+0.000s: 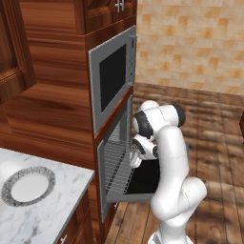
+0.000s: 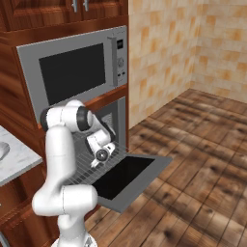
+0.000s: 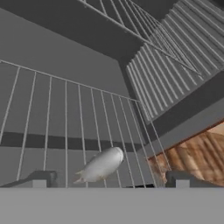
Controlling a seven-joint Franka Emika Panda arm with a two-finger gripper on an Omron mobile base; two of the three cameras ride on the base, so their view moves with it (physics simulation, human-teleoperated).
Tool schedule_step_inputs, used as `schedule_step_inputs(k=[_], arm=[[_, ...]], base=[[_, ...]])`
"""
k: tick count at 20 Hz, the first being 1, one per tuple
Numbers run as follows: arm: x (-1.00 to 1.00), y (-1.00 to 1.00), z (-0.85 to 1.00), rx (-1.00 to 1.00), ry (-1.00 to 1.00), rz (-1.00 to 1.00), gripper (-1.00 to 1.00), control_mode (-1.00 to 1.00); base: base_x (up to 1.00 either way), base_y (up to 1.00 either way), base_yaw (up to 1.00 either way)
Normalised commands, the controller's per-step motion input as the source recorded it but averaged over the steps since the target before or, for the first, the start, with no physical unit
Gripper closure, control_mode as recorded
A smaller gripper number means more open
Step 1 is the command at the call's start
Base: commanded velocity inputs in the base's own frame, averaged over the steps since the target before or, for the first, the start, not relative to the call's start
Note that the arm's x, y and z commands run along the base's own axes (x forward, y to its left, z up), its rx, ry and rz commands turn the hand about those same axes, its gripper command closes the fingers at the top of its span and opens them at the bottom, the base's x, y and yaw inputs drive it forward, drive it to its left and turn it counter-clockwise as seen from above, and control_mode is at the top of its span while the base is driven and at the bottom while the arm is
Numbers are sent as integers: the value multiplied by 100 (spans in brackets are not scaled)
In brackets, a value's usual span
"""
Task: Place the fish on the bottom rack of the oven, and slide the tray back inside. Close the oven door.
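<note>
The oven point(image 1: 101, 157) stands open, its door point(image 2: 144, 179) folded down flat over the floor. The bottom rack point(image 3: 57, 113), a silver wire tray, is slid out over the door point(image 1: 127, 195). A small grey fish point(image 3: 101, 165) lies on the rack's bars near its front corner. My gripper point(image 3: 112, 178) hovers just above the fish, open, its fingertips point(image 3: 41, 178) wide on either side and nothing held. From the base cameras the gripper point(image 1: 135, 159) point(image 2: 96, 163) points down at the pulled-out rack point(image 2: 84, 170). A second rack point(image 3: 175, 48) sits higher in the cavity.
A taller grey unit with a black window point(image 1: 112, 76) point(image 2: 72, 70) sits above the oven. To the left, a round white plate point(image 1: 28, 186) rests on a marble counter point(image 1: 52, 217). Wood floor point(image 2: 202, 144) spreads out beyond the lowered door.
</note>
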Motion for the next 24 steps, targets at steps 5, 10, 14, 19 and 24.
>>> schedule_step_inputs(k=[5,10,14,19,24], arm=[[-30,-70,74,0,1,0,-100,-100],[-16,-57,25,-2,19,0,-100,-100],[-22,-48,0,-2,26,0,-100,-100],[-43,-51,-21,0,5,0,-100,-100],[-22,-39,-82,4,-12,4,-100,-100]], base=[[0,0,0],[0,0,0],[0,0,0],[0,0,0],[0,0,0]])
